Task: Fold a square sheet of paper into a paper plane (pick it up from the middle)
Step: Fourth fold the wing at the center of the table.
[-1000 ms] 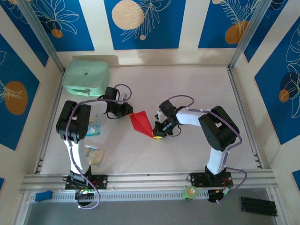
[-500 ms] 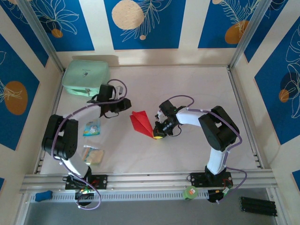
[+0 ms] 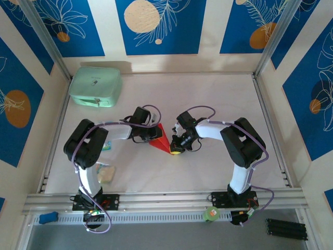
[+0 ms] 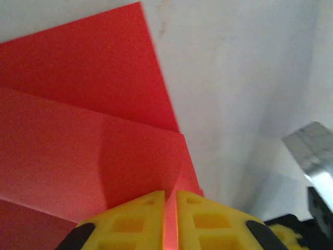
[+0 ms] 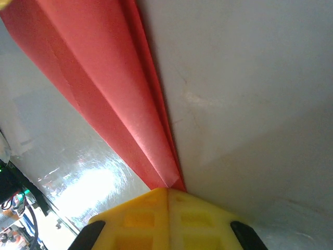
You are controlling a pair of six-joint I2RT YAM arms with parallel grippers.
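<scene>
1. Between the two end effectors, on the white worktop [image 3: 208,99], lies the red paper plane [image 3: 162,139]. It is a narrow dart, its wide tail toward the left end effector [image 3: 151,135] and its sharp tip toward the right end effector [image 3: 175,146].
2. The left end effector is closing over the tail. In its wrist view the yellow fingers [image 4: 143,216] stand almost together with the red paper showing through the narrow gap between them, and stepped folded layers spread out ahead of them.
3. The right end effector is closed on the tip. In its wrist view the long creased flaps run straight in to the seam where its fingers [image 5: 200,219] meet.
4. The paper looks very light and thin, stiff only along its creases. It will likely bend or buckle if the two end effectors push toward each other, and could tear or slip if they pull apart hard.
5. The best hold is probably on the stacked layers near a crease, where the paper is thickest. A single loose flap would flex away.
6. The mint-green case [image 3: 95,86] sits well behind the left end effector, clear of the work.
</scene>
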